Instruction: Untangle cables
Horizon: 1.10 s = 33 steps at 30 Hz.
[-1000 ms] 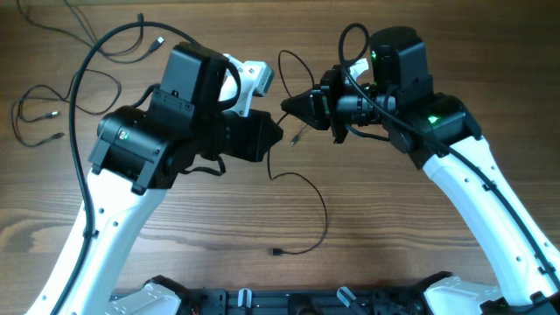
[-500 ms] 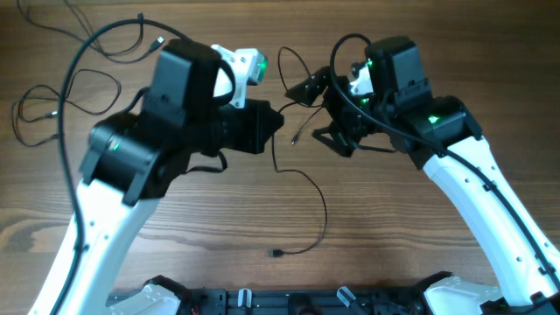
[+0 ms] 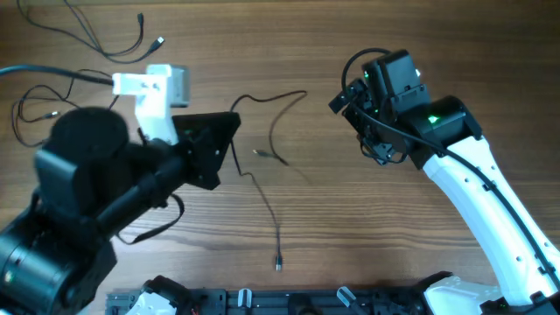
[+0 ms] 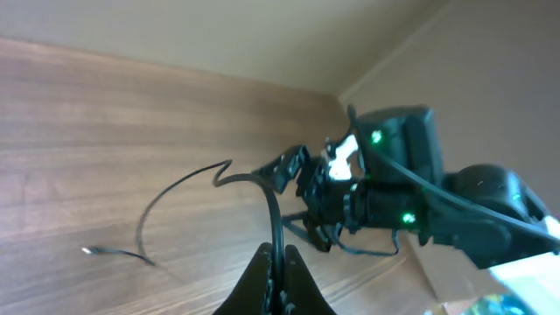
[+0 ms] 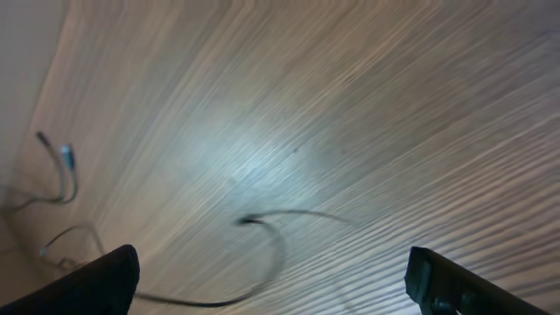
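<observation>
One thin black cable [image 3: 262, 197] is pinched in my left gripper [image 3: 234, 120], which is shut on it and raised above the table. One strand arcs right from the grip to a loose end [image 3: 304, 92]. Another drops to a plug [image 3: 278, 262] near the front. A short branch ends in a small plug [image 3: 260, 153]. In the left wrist view the cable [image 4: 273, 206] rises straight out of the shut fingertips [image 4: 267, 262]. My right gripper [image 3: 354, 127] stands open and empty, right of the cable. Its wrist view shows a blurred cable [image 5: 276, 241] curving on the wood below wide-apart fingers [image 5: 101, 280].
More thin black cables lie at the far left: one with plugs near the top edge [image 3: 144, 31] and a looped one [image 3: 39, 109]. My left arm [image 3: 79, 201] fills the lower left. My right arm [image 3: 472, 184] crosses the right side. The arm bases [image 3: 289, 302] line the front edge.
My right gripper opened and let go of the cable, then drew back to the right. My left gripper, still shut on the cable, pulled it left and upward, stretching it out.
</observation>
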Motion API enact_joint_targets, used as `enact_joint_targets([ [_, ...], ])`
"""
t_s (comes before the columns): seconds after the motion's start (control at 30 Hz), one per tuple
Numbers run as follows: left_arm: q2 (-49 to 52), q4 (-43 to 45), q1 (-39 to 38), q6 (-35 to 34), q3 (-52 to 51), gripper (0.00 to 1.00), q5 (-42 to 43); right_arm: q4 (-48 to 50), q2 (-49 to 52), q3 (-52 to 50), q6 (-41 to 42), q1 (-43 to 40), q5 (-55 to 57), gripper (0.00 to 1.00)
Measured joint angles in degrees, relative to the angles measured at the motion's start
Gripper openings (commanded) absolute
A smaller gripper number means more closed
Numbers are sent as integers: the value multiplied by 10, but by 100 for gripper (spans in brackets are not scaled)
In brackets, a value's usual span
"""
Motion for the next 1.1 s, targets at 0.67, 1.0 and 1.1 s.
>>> enact_joint_targets([
  [0.67, -32, 72, 0, -128, 0, 4, -200, -30, 26, 0, -23, 0, 19, 100],
  [1.0, -3, 66, 22, -175, 0, 4, -365, -52, 26, 0, -40, 0, 19, 100],
  [1.1, 7, 68, 72, -177, 0, 4, -360, -53, 26, 0, -45, 0, 19, 100],
])
